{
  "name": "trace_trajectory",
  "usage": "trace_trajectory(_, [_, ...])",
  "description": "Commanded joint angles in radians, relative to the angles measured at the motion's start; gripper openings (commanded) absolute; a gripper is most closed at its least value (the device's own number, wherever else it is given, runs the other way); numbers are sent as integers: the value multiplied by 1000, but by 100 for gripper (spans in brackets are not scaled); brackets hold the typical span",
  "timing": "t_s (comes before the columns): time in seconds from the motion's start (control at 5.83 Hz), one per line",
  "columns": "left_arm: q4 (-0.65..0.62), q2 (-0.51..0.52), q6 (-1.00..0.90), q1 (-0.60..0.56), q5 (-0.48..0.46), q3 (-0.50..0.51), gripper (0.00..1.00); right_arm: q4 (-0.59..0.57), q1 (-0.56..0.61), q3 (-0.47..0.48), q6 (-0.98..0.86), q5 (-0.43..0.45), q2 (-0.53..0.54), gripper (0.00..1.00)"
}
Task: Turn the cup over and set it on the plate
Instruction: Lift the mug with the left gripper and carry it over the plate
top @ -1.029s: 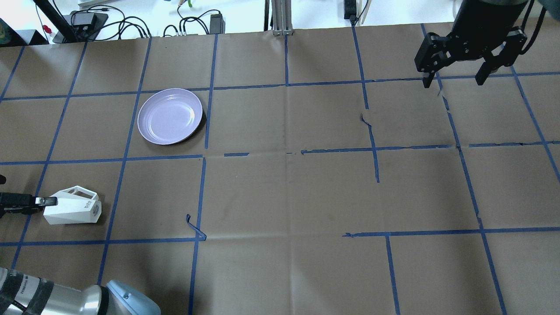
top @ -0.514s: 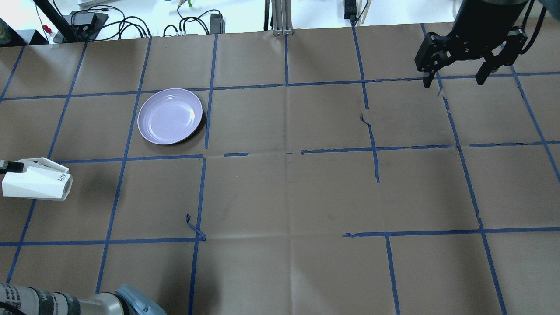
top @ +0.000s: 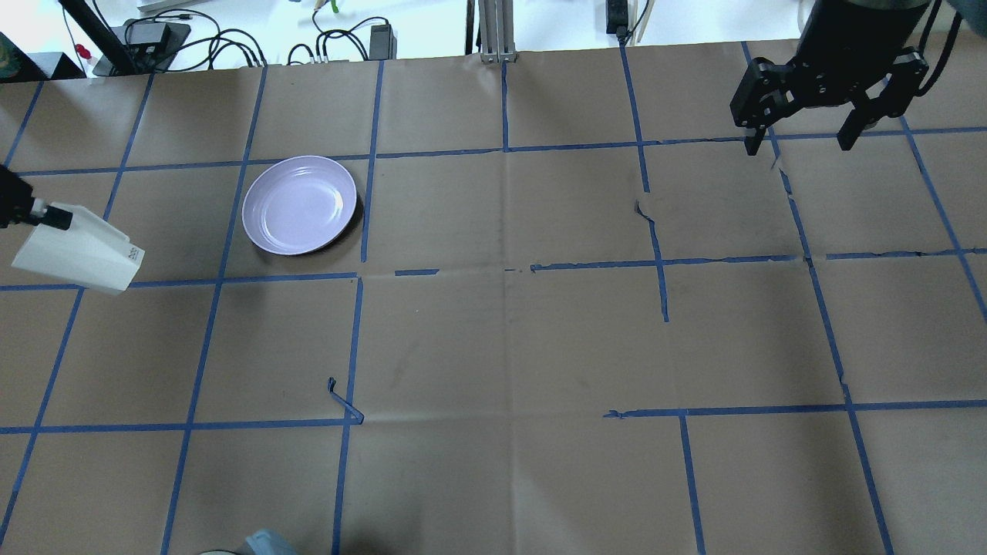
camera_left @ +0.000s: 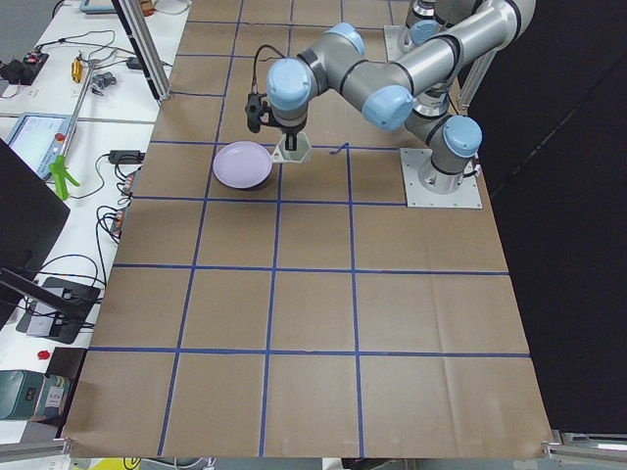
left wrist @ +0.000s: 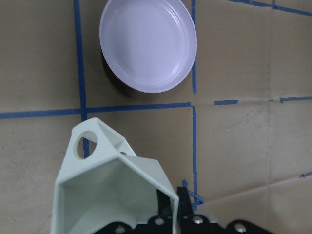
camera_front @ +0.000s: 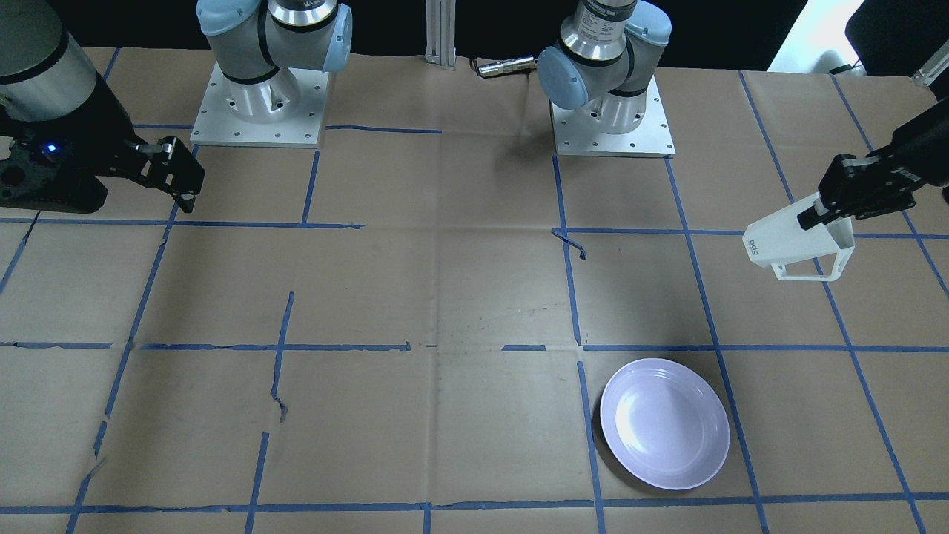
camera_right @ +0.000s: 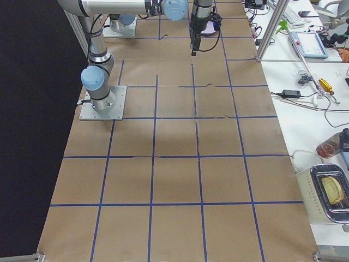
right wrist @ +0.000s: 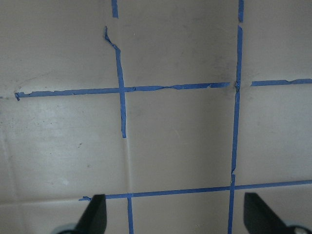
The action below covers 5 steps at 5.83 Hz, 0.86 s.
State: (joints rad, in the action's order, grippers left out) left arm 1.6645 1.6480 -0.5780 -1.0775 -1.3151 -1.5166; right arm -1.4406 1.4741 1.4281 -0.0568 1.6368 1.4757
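Note:
The white faceted cup (top: 77, 250) hangs on its side in the air at the table's left edge, with its printed base pointing toward the table's middle. My left gripper (top: 46, 216) is shut on the cup's rim wall; it also shows in the front view (camera_front: 815, 215), with the cup (camera_front: 797, 241) below it. In the left wrist view the cup's open mouth (left wrist: 107, 190) faces the camera. The lavender plate (top: 299, 204) lies empty on the table to the cup's right; it also shows in the left wrist view (left wrist: 147, 44). My right gripper (top: 800, 144) is open and empty at the far right.
Brown paper with a blue tape grid (top: 505, 266) covers the table. A loose curl of tape (top: 343, 401) sticks up near the front left. Cables and power bricks (top: 231, 42) lie beyond the far edge. The two arm bases (camera_front: 256, 96) stand at the robot's side.
My left gripper has lifted the cup off the table and carried it away from the robot, level with the plate. The right arm has not moved.

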Motion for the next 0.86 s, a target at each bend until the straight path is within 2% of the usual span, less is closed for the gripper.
trace_trajectory(0.0, [-245, 28, 157, -315, -204, 1, 0, 0, 0, 0, 0, 0, 0, 100])
trace_trajectory(0.17, [-352, 73, 158, -385, -269, 1, 0, 0, 0, 0, 0, 0, 0, 100])
trace_trajectory(0.51, [-570, 185, 161, -412, -283, 9, 0, 0, 0, 0, 0, 0, 0, 100])
trace_trajectory(0.69, [-628, 255, 161, -412, -283, 22, 0, -1, 0, 0, 0, 0, 0, 100])
